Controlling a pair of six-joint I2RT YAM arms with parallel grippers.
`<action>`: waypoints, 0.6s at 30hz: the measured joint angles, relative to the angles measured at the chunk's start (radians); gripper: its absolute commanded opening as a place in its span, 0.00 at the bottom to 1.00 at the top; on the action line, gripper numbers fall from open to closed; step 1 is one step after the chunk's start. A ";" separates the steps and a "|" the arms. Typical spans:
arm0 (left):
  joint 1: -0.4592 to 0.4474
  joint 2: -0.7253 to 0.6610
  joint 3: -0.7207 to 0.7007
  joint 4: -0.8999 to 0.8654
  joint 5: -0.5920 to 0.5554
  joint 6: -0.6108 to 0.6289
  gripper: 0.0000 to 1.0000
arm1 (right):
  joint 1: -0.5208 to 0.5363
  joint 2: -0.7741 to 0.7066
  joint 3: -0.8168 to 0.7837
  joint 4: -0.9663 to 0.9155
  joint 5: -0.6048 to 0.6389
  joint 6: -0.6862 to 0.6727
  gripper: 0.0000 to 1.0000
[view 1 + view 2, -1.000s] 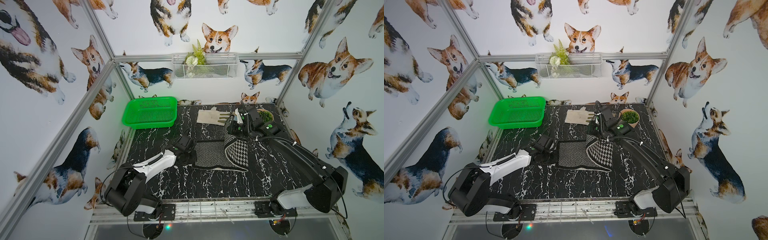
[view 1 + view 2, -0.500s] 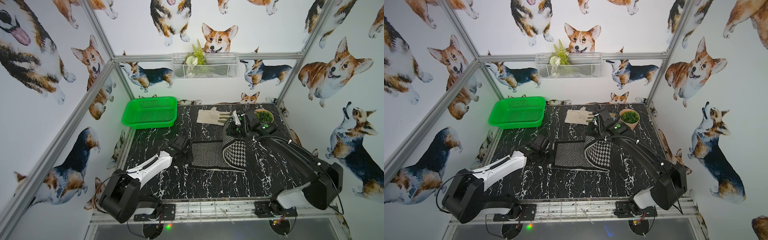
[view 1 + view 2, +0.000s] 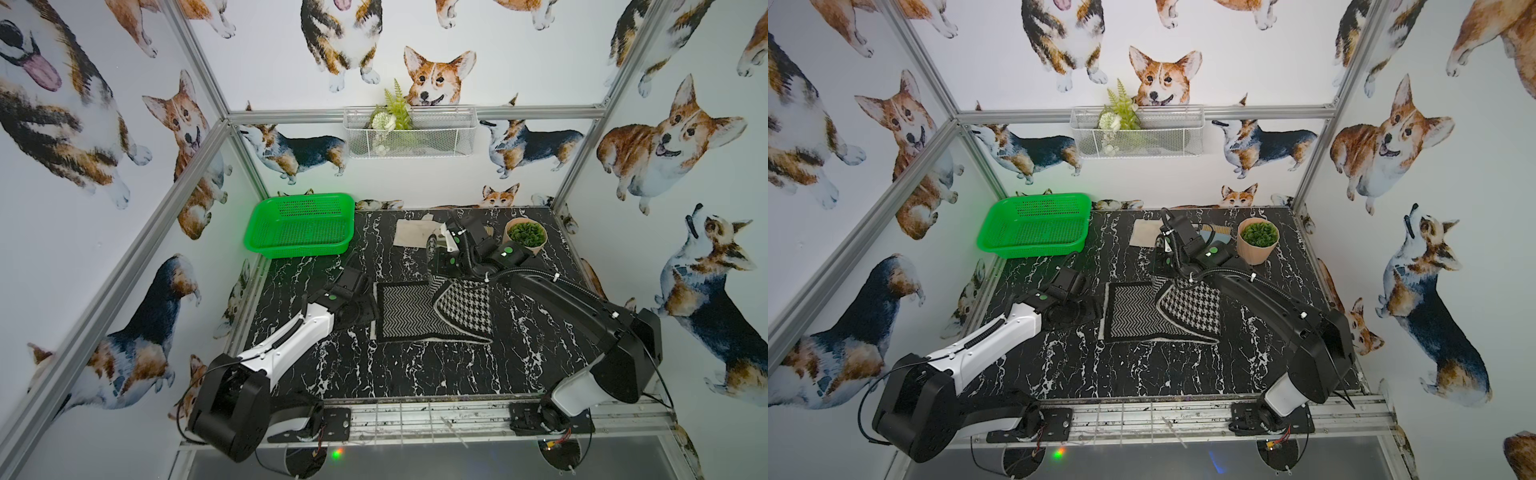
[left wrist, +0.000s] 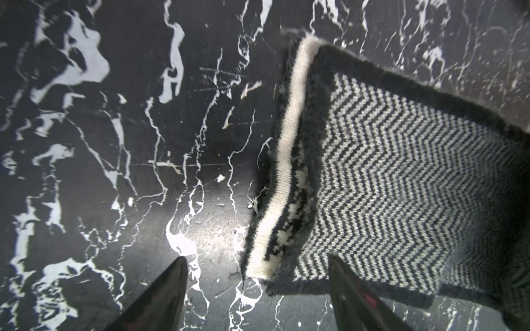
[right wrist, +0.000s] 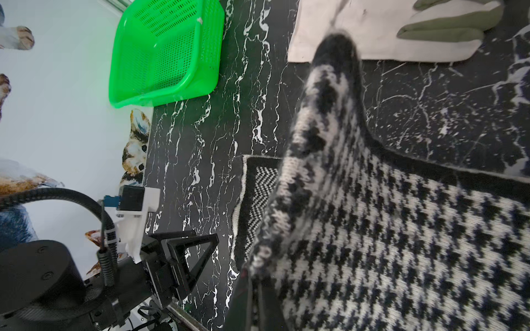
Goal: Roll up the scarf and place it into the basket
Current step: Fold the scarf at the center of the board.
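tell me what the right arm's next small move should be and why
Probably carry the pinched houndstooth fold across the zigzag face toward the left gripper. The right gripper is shut on a lifted part of the scarf, the left gripper stands open at its cream edge gripping nothing, and the scarf is not yet rolled.
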 measured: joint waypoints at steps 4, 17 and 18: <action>0.010 -0.009 0.000 -0.010 0.003 0.008 0.79 | 0.028 0.039 0.004 0.012 0.002 0.014 0.00; 0.025 -0.022 -0.035 -0.002 0.023 0.011 0.79 | 0.097 0.137 0.017 0.077 0.007 0.048 0.00; 0.027 -0.023 -0.037 -0.003 0.026 0.012 0.79 | 0.104 0.140 0.019 0.078 0.008 0.048 0.00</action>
